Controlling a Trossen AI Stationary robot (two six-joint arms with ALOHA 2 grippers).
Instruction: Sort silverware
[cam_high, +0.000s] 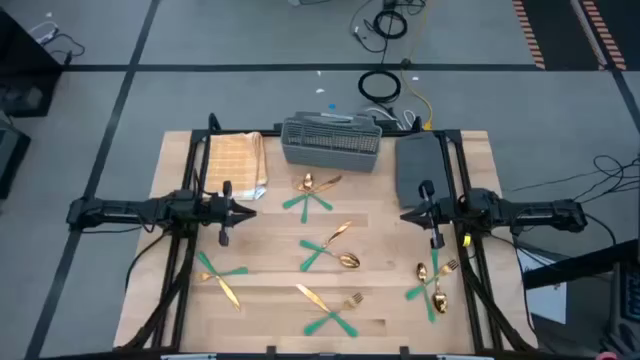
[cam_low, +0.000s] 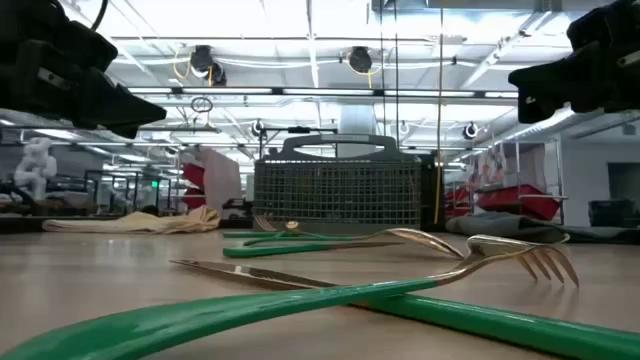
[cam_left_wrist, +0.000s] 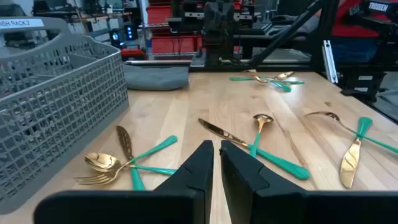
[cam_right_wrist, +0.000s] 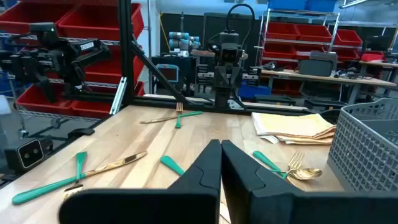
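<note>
Gold-and-teal silverware (cam_high: 330, 245), grey basket (cam_high: 331, 141), tan checked cloth (cam_high: 237, 164)
</note>
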